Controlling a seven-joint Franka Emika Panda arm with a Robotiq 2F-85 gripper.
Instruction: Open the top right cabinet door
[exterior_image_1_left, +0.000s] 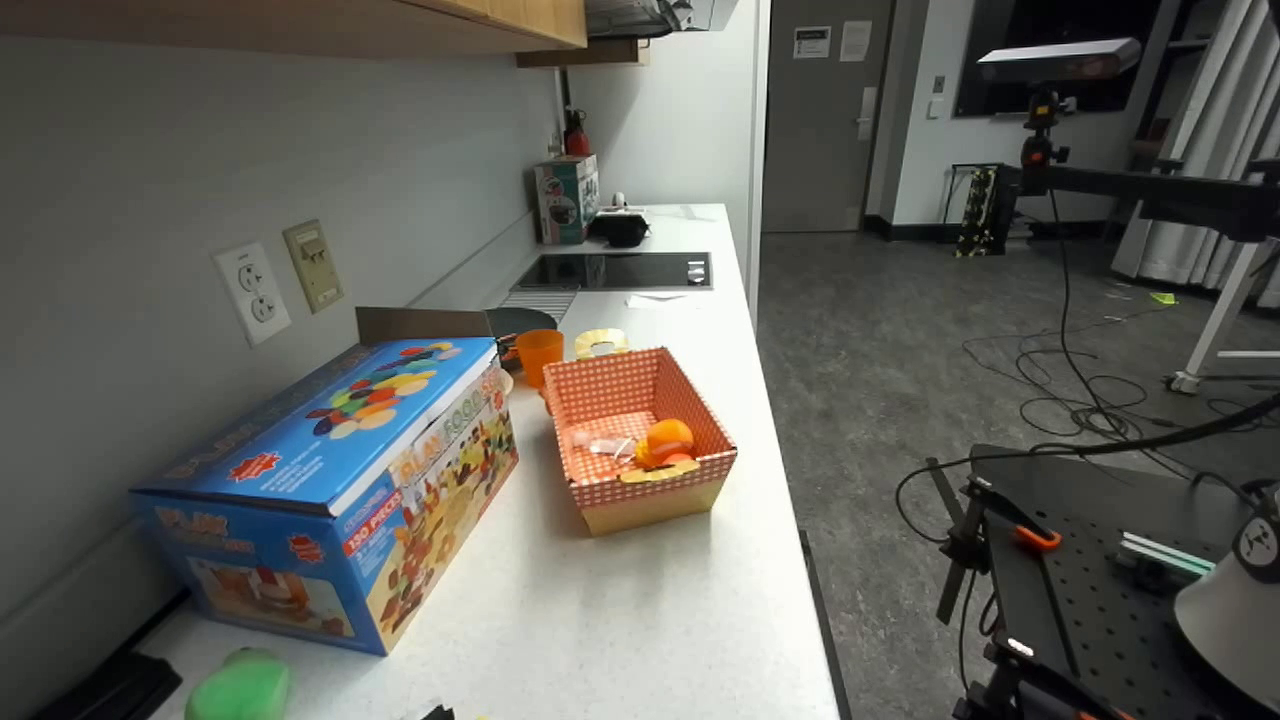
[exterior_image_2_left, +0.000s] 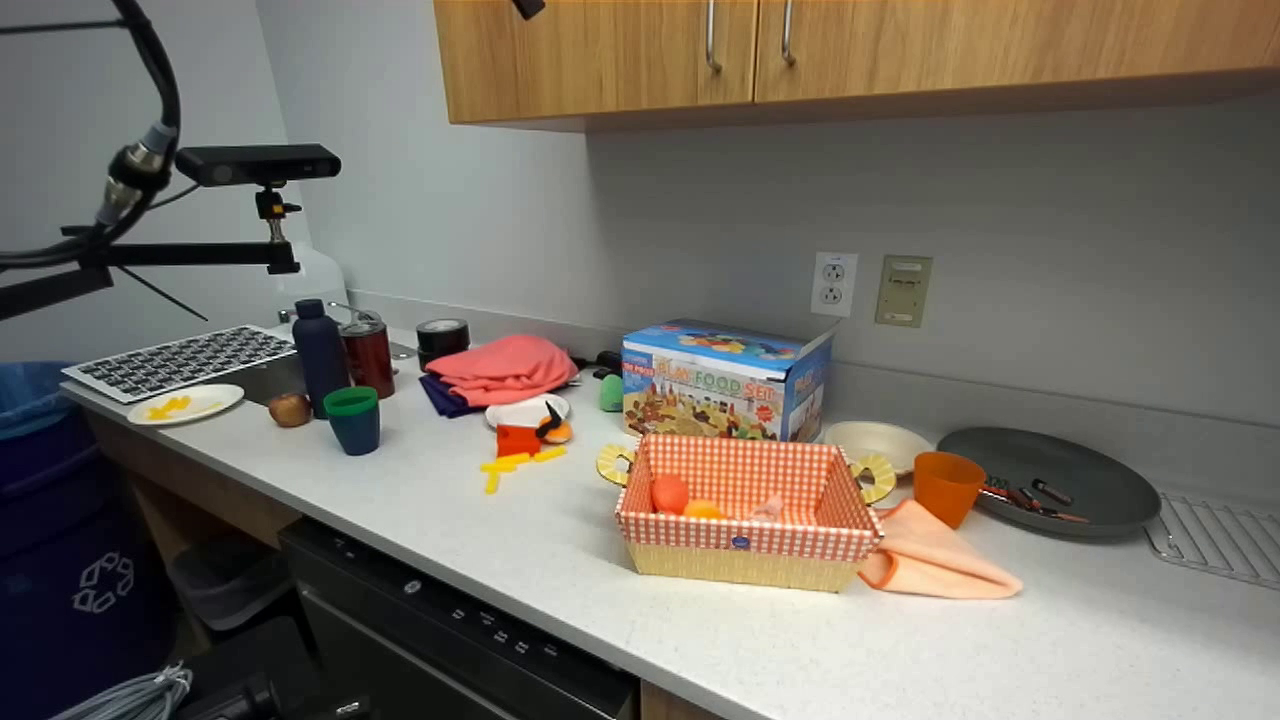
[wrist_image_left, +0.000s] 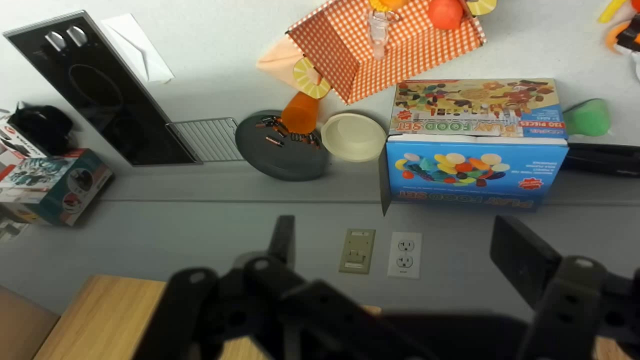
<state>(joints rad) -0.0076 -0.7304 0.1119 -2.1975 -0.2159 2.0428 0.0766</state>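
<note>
Gaping tool (wrist_image_left: 392, 235): up near the cabinet (wrist_image_left: 120, 305), fingers (wrist_image_left: 522, 257) spread wide apart, the outlet (wrist_image_left: 405, 255) and beige plate (wrist_image_left: 357, 251) showing through the gap; cannot tell whether it touches the wood.
Pose: aimed toward the far wall (wrist_image_left: 225, 230), the wrist view upside down and looking over the worktop (wrist_image_left: 215, 60) from above.
Arm base (exterior_image_1_left: 1235, 610): on a dark stand (exterior_image_1_left: 1090, 560), right of the worktop in an exterior view.
Right cabinet door (exterior_image_2_left: 1000, 40): closed, high at the far side, just beside the left door (exterior_image_2_left: 600, 60), handle (exterior_image_2_left: 788, 35) near its left edge.
</note>
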